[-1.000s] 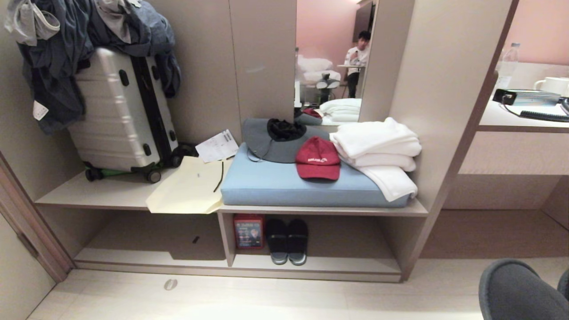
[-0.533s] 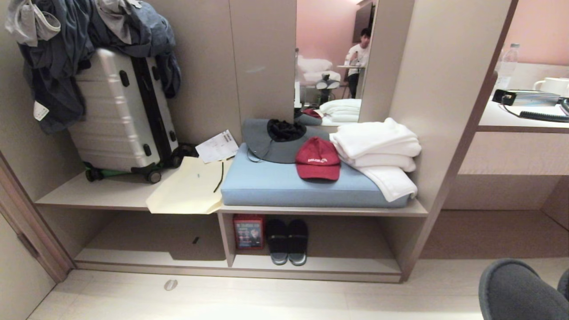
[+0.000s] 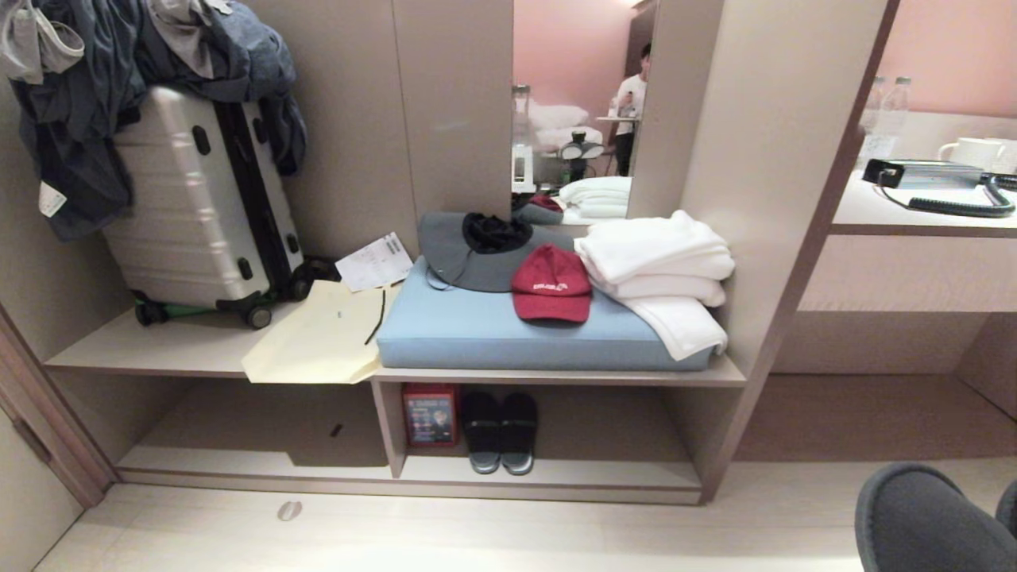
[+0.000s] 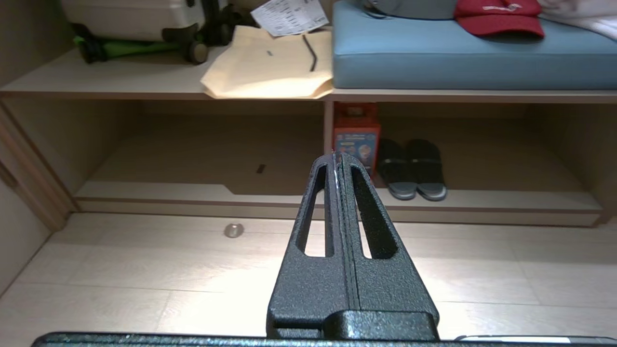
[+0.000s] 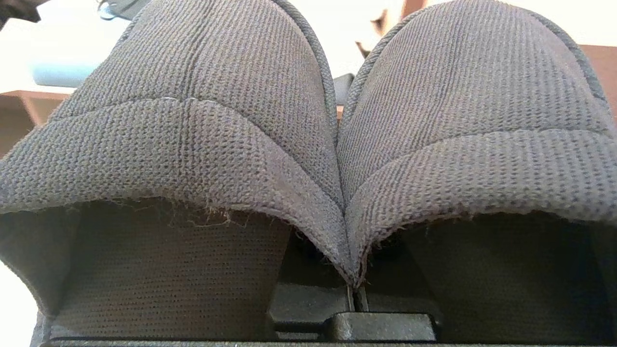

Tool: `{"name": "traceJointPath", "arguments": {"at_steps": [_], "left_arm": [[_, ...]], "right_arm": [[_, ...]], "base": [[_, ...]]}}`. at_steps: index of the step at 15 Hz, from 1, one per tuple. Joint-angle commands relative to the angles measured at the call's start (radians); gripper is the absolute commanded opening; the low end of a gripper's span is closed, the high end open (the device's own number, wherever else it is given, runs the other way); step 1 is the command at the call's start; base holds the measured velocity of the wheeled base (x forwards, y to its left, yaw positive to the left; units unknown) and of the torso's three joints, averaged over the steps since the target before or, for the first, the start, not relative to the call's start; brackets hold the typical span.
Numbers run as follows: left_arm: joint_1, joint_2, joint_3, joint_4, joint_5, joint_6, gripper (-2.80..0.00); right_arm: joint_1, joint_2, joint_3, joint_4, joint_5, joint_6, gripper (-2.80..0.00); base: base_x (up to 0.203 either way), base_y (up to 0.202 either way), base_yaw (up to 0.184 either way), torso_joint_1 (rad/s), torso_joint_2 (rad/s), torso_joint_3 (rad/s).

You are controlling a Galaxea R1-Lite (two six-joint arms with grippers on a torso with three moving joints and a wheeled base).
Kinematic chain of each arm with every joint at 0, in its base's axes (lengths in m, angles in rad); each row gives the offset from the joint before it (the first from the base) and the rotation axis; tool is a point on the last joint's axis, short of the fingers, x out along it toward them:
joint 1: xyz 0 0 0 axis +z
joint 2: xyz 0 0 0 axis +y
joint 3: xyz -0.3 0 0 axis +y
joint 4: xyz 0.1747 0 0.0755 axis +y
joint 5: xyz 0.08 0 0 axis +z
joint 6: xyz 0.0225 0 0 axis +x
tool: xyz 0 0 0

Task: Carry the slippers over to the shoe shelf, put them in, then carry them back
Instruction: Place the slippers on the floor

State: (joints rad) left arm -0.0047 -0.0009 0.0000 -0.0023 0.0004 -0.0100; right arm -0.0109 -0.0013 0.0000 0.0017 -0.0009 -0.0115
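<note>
Low beige wood-grain shoe shelf point(image 3: 548, 473) is sitting lower centre. My right end effector point(image 5: 354, 294) is pinching grey knitted slippers point(image 5: 308, 144), seemingly soft and light, by their inner edges; my left end effector point(image 4: 337, 166) is hanging closed, empty.

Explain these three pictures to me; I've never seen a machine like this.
This is a wheeled robot with two arms. The wide picture is from its head: a shoe shelf under a blue cushion carrying a red cap and white towels, a suitcase alongside. Black slides sit in the shelf beside a red box. The other two pictures are from wrist cameras. The left jaws are shut and empty. The right jaws pinch a pair of grey knit slippers, which fill that view.
</note>
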Motion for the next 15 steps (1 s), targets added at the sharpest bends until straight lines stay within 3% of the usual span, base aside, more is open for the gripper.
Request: {"name": "traceJointPath", "arguments": {"at_steps": [1, 15], "left_arm": [[0.0, 0.002, 0.002, -0.001, 0.001, 0.001, -2.8], [0.0, 0.001, 0.002, 0.001, 0.001, 0.002, -2.8]], "right_arm": [[-0.001, -0.002, 0.0, 0.0, 0.0, -0.001, -2.8], [0.0, -0.002, 0.0, 0.0, -0.001, -0.001, -2.8]], "base": [[0.0, -0.196, -0.005, 0.002, 0.0, 0.002], [0.0, -0.196, 0.002, 0.003, 0.0, 0.003]]}}
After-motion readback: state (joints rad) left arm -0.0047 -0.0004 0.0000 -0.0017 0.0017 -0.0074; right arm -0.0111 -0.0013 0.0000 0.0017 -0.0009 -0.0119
